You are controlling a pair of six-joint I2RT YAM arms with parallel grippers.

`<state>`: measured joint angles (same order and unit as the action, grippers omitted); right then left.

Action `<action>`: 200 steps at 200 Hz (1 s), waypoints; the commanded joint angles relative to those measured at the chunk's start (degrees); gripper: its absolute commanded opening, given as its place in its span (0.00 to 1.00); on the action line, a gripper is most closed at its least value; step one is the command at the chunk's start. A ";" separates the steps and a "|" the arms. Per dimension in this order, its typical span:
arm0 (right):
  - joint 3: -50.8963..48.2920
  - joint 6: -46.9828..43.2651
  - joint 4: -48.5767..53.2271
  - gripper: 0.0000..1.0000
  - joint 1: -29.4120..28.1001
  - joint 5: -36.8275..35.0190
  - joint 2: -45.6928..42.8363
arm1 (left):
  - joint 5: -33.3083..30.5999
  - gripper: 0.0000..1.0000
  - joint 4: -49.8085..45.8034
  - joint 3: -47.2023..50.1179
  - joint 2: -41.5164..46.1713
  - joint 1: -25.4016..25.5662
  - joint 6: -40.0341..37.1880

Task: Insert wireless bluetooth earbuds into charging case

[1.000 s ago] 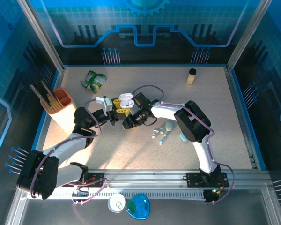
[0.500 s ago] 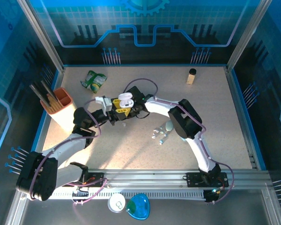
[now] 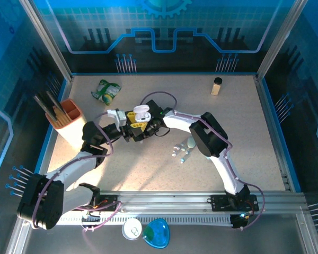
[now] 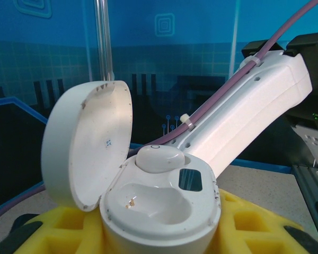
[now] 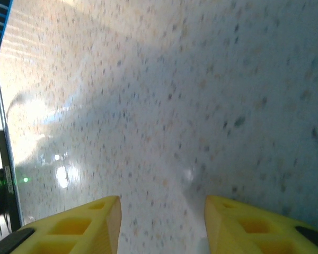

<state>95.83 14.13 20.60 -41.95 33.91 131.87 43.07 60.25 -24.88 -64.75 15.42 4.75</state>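
step: one earbud short | left gripper [image 4: 160, 239] clenched on open charging case [image 4: 164, 214], seated earbud [image 4: 160, 157] above its pads | right gripper [image 5: 161, 217] spread, empty | next: likely fetch loose earbud below it

In the top view the table [image 3: 148, 177] is bright, with a white patch of light near the bottom. The right wrist view is blurry, with shiny glare at lower left. The white case [image 4: 164, 211] looks sharp, the wall [image 4: 47, 58] behind soft.
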 commanded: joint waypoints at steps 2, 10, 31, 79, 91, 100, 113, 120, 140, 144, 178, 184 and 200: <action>-4.94 -1.15 4.17 0.46 -0.78 0.59 -3.90 | -0.70 0.34 0.96 -0.30 1.10 -0.48 -0.38; -6.06 -0.95 3.70 0.46 -0.83 0.39 -4.65 | -0.78 0.34 0.60 -0.21 1.43 -0.47 -0.46; -8.84 -0.60 2.79 0.46 -0.77 -0.34 -5.97 | -1.01 0.34 0.21 0.18 2.20 -0.48 -0.47; -13.71 -0.49 2.84 0.45 -0.28 -2.80 -8.74 | -1.23 0.34 0.00 0.86 2.82 -0.48 -0.54; -15.15 -0.34 2.66 0.45 -0.32 -2.82 -9.66 | -1.24 0.34 -0.02 0.83 2.92 -0.48 -0.67; -16.33 -0.02 2.33 0.45 -0.36 -2.80 -10.53 | -1.37 0.34 0.00 0.84 2.90 -0.48 -0.71; -18.07 0.49 1.52 0.44 -0.46 -2.86 -11.73 | -1.44 0.34 0.00 0.76 2.88 -0.48 -0.85; -19.02 0.71 1.11 0.44 -0.47 -2.95 -12.35 | -1.49 0.34 0.02 0.80 2.88 -0.48 -0.93; -20.63 1.46 -0.22 0.44 -0.44 -3.61 -13.47 | -2.17 0.34 -0.04 0.88 3.12 -0.48 -1.16; -20.82 1.58 -0.50 0.44 -0.49 -3.79 -13.56 | -2.43 0.34 -0.13 0.93 3.22 -0.48 -1.23; -20.83 3.79 -3.82 0.49 -0.19 -9.13 -14.75 | -6.45 0.34 -3.09 1.60 4.93 -0.84 -3.57; -21.06 4.52 -5.06 0.50 -0.15 -10.44 -15.34 | -7.42 0.34 -3.89 1.62 5.09 -0.91 -4.13; -21.48 6.24 -7.57 0.53 0.36 -12.04 -16.64 | -9.59 0.34 -5.30 1.42 5.25 -1.14 -5.31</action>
<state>75.57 17.12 16.49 -42.22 28.03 118.17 38.09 57.10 -23.83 -60.84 15.00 2.59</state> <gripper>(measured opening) 0.516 0.362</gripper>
